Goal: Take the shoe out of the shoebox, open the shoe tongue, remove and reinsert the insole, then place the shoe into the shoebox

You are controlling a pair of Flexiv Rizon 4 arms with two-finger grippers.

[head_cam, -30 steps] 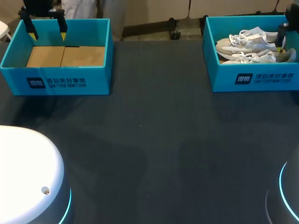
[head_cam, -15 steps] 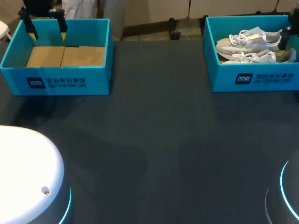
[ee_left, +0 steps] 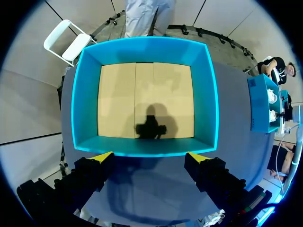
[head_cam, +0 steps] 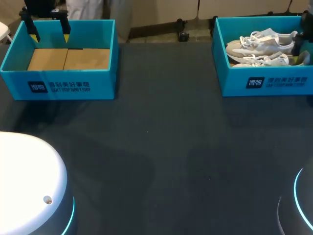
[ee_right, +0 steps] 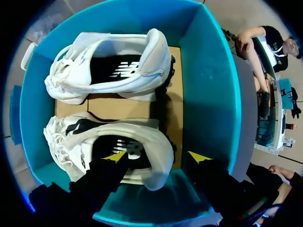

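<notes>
Shoe [ee_right: 109,142] heel between wide right tool [ee_right: 157,156] fingers, near shoebox [ee_right: 208,94] wall; left tool [ee_left: 147,157] wide.

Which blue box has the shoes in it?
The box on the robot's right, under the right gripper, holds two white shoes; the left box shows only bare cardboard.

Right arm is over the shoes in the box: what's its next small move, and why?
Probably close the right gripper on the heel of the nearer shoe, easing down first if needed. Its open fingers seem to straddle that heel: one yellow tip over the shoe's opening, the other outside it, toward the shoebox wall. Nothing is gripped yet.
</notes>
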